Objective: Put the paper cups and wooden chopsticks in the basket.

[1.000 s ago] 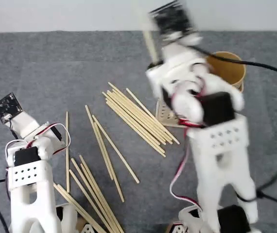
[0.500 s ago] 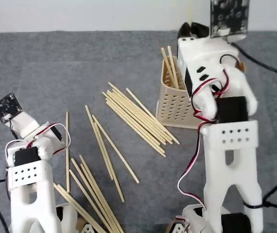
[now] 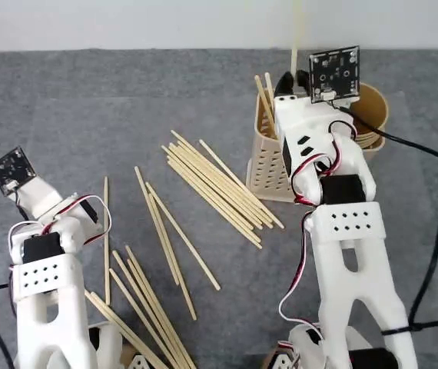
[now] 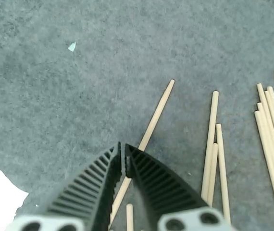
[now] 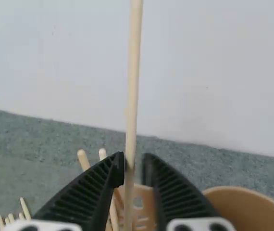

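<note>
Nearby, your left gripper (image 4: 123,149) hovers with its jaws closed on nothing, above loose pale wooden chopsticks (image 3: 211,188) scattered over the grey carpeted table (image 3: 88,100). Farther off, your right gripper (image 5: 133,160) is letting go of one upright chopstick (image 5: 133,72) over the cream perforated plastic basket (image 3: 273,169), where a few sticks (image 3: 267,96) stand, with brown paper cups (image 3: 371,115) beside them

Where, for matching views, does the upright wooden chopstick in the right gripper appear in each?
High view: upright wooden chopstick above the cream perforated basket, beside the brown paper cup.
Right wrist view: between the right gripper's opening fingers, before the white wall.
Left wrist view: other chopsticks, flat on grey carpet.
Shared landmark: the paper cup.
</note>
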Robot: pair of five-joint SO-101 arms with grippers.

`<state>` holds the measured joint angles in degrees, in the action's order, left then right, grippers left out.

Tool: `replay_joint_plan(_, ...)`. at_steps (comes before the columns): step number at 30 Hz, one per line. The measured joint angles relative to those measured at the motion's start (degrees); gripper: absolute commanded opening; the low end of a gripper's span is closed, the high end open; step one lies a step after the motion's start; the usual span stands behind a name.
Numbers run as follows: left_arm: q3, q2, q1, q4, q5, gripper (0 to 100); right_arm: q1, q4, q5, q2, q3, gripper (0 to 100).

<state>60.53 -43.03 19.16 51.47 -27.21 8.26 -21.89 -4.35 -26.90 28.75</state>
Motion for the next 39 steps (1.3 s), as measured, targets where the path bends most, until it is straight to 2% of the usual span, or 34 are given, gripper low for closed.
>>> replay_joint_plan(4, 0.00, 0.00, 0.00, 0.00, 0.00, 1, 0.44, -7.21, 0.00, 0.00, -5.80, 18.8)
replay_joint_plan(8, 0.00, 0.00, 0.00, 0.00, 0.00, 1, 3.69, -19.69, 0.70, 0.00, -14.77, 15.1)
replay_joint_plan(14, 0.00, 0.00, 0.00, 0.00, 0.00, 1, 13.63, -41.32, 1.05, 0.00, -23.21, 15.1)
replay_joint_plan(18, 0.00, 0.00, 0.00, 0.00, 0.00, 1, 19.96, -49.14, 1.23, 0.09, -23.30, 15.2)
replay_joint_plan(22, 0.00, 0.00, 0.09, 0.00, 0.00, 1, 23.91, -50.73, 4.40, 3.87, -20.13, 23.4)
replay_joint_plan(27, 0.00, 0.00, 4.66, 0.00, 0.00, 1, 28.92, -50.29, 8.18, 14.15, -17.49, 37.7)
replay_joint_plan(34, -0.09, 0.00, 8.35, 0.00, 0.00, 1, 34.29, -41.93, 9.05, 30.42, -17.49, 38.0)
replay_joint_plan(39, -0.09, 0.00, 8.26, 0.00, 0.00, 1, 37.80, -35.43, 9.23, 38.77, -17.49, 38.1)
